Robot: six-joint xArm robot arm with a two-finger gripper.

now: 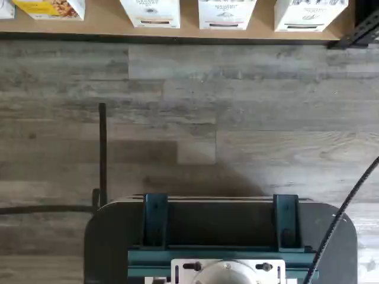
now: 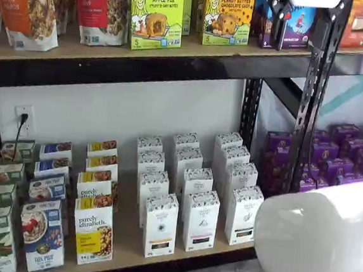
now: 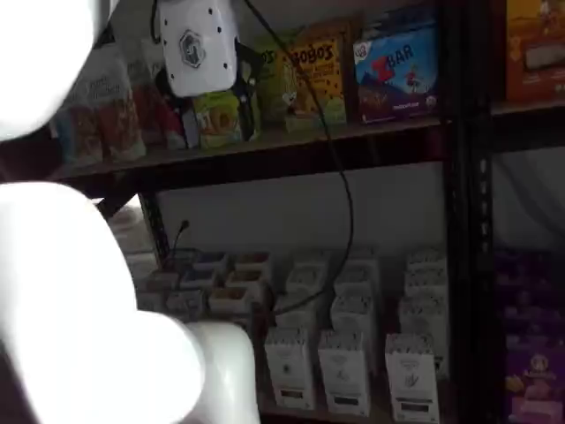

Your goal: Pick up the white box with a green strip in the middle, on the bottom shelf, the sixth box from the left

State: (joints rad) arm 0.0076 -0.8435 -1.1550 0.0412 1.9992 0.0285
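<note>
One carton is sought, and the reach toward it is not yet begun.

The jaws are seen up by the upper shelf (image 2: 176, 49) in both shelf views, spread apart with nothing held between them, well above the bottom shelf (image 2: 126, 255). The white box with a green strip (image 2: 244, 215) is found upright at the front of the rightmost white column, just beside a like carton (image 2: 201, 220) with a darker strip. The opening step is judged to be in hand. A descent to the front row is called for next, with the jaws lined up on that carton alone so that its neighbour is not nudged.
</note>
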